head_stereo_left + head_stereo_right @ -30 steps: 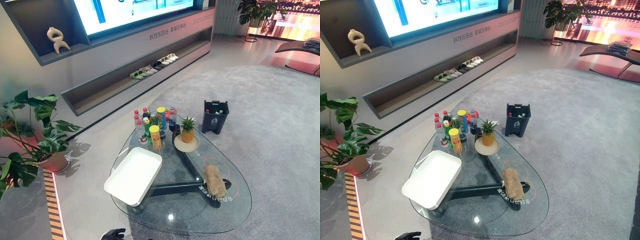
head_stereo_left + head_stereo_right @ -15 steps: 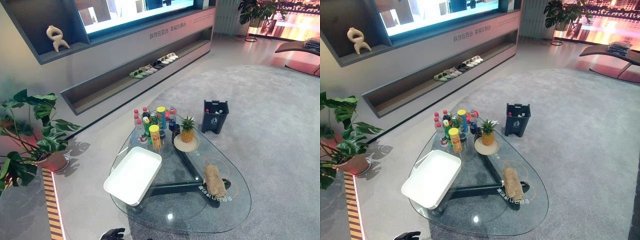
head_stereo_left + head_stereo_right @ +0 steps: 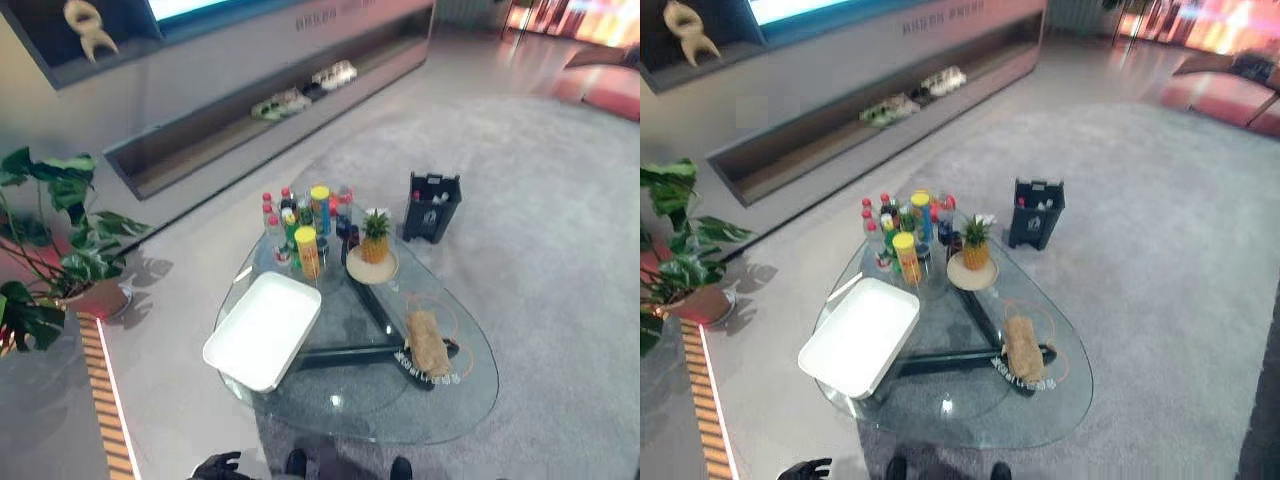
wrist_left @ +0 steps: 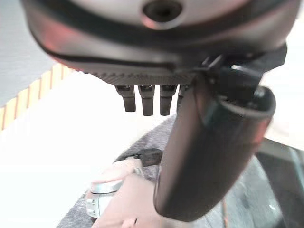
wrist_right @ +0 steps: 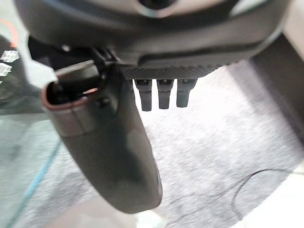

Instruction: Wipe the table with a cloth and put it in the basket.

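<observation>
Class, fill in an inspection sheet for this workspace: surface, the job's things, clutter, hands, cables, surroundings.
Surface: glass table, dark base showing through.
Job's things: rolled tan cloth lies on the table's right part, untouched; white basket on the left part, overhanging the edge.
Clutter: bottles at the far end; pineapple on a plate.
Hands: left hand low by the near edge, fingers relaxed; right hand open, holding nothing.
Cables: thin black one on the carpet.
Surroundings: dark bin on grey carpet, potted plant, shoes on a low shelf.
</observation>
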{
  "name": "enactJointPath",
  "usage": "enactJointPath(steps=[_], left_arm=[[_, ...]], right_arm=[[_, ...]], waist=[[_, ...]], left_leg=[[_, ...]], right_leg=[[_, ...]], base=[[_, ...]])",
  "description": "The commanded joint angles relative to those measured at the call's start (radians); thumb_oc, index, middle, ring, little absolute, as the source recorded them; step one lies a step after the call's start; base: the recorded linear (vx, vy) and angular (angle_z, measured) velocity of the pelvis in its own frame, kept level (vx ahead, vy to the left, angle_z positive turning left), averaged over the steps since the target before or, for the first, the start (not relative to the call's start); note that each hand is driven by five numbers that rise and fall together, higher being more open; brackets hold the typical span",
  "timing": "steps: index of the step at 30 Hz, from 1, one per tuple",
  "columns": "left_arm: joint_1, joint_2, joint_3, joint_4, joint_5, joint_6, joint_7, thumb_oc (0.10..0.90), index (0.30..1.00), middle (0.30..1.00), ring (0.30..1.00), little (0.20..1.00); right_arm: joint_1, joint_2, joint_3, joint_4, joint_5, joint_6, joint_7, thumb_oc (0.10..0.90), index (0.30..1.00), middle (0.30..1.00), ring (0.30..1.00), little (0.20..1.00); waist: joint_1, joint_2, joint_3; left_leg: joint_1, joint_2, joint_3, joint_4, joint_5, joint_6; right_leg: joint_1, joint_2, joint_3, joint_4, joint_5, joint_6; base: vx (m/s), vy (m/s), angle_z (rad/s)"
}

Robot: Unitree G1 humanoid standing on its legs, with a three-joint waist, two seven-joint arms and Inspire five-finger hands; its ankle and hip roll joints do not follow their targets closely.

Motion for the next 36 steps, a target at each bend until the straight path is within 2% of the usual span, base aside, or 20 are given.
enactJointPath(steps=[1,5,8,12,16,21,27,36], left_arm=[[-0.128,0.088,-0.017,0.007,-0.081,-0.014,0.028,0.800,0.900,0.900,0.900,0.900],[-0.170,0.086,-0.039,-0.008,-0.120,-0.035,0.025,0.800,0.900,0.900,0.900,0.900],[-0.231,0.090,-0.069,-0.026,-0.174,-0.065,0.045,0.800,0.900,0.900,0.900,0.900],[-0.290,0.107,-0.066,-0.052,-0.230,-0.067,0.061,0.800,0.900,0.900,0.900,0.900],[-0.323,0.124,-0.045,-0.079,-0.306,-0.080,0.084,0.800,0.900,0.900,0.900,0.900],[-0.321,0.128,-0.028,-0.117,-0.336,-0.091,0.096,0.800,0.900,0.900,0.900,0.900],[-0.319,0.129,-0.038,-0.136,-0.335,-0.083,0.099,0.800,0.900,0.900,0.900,0.900],[-0.317,0.122,-0.047,-0.128,-0.336,-0.093,0.097,0.800,0.900,0.900,0.900,0.900]], right_arm=[[-0.093,-0.041,0.039,-0.006,0.015,-0.003,-0.056,0.800,0.900,0.900,0.900,0.900],[-0.117,-0.049,0.056,-0.014,0.014,-0.019,-0.062,0.800,0.900,0.900,0.900,0.900],[-0.178,-0.054,0.088,-0.024,0.037,-0.015,-0.074,0.800,0.900,0.900,0.900,0.900],[-0.245,-0.065,0.095,-0.041,0.068,-0.013,-0.099,0.800,0.900,0.900,0.900,0.900],[-0.299,-0.082,0.099,-0.067,0.078,-0.018,-0.139,0.800,0.900,0.900,0.900,0.900],[-0.306,-0.091,0.091,-0.101,0.095,-0.043,-0.199,0.800,0.900,0.900,0.900,0.900],[-0.320,-0.093,0.078,-0.133,0.097,-0.079,-0.251,0.800,0.900,0.900,0.900,0.900],[-0.324,-0.088,0.075,-0.122,0.094,-0.108,-0.270,0.800,0.900,0.900,0.900,0.900]], waist=[[0.002,-0.052,0.109],[-0.004,-0.050,0.157],[-0.004,-0.052,0.208],[-0.003,-0.059,0.265],[0.000,-0.062,0.294],[0.001,-0.064,0.308],[-0.002,-0.061,0.316],[-0.006,-0.051,0.319]], left_leg=[[-0.009,-0.026,0.022,0.021,-0.043,0.036],[-0.054,-0.030,0.016,0.052,-0.044,0.037],[-0.148,-0.039,0.014,0.118,-0.043,0.037],[-0.281,-0.062,0.003,0.254,-0.063,0.040],[-0.423,-0.085,0.008,0.391,-0.095,0.052],[-0.542,-0.085,0.007,0.532,-0.147,0.062],[-0.640,-0.073,0.002,0.641,-0.189,0.070],[-0.708,-0.070,-0.002,0.726,-0.218,0.075]], right_leg=[[-0.058,-0.030,0.066,0.057,-0.007,-0.005],[-0.094,-0.029,0.066,0.080,-0.014,-0.010],[-0.191,-0.032,0.060,0.160,-0.025,-0.014],[-0.320,-0.039,0.056,0.286,-0.047,-0.013],[-0.461,-0.043,0.066,0.423,-0.084,-0.017],[-0.575,-0.035,0.073,0.559,-0.134,-0.030],[-0.676,-0.028,0.086,0.666,-0.169,-0.047],[-0.741,-0.031,0.089,0.743,-0.189,-0.061]], base=[[-0.19,-0.019,0.14],[-0.09,-0.016,0.03],[-0.19,-0.020,0.00],[-0.15,-0.040,0.05],[-0.13,-0.029,0.08],[-0.07,-0.028,0.07],[-0.05,-0.025,-0.05],[-0.02,-0.008,-0.05]])
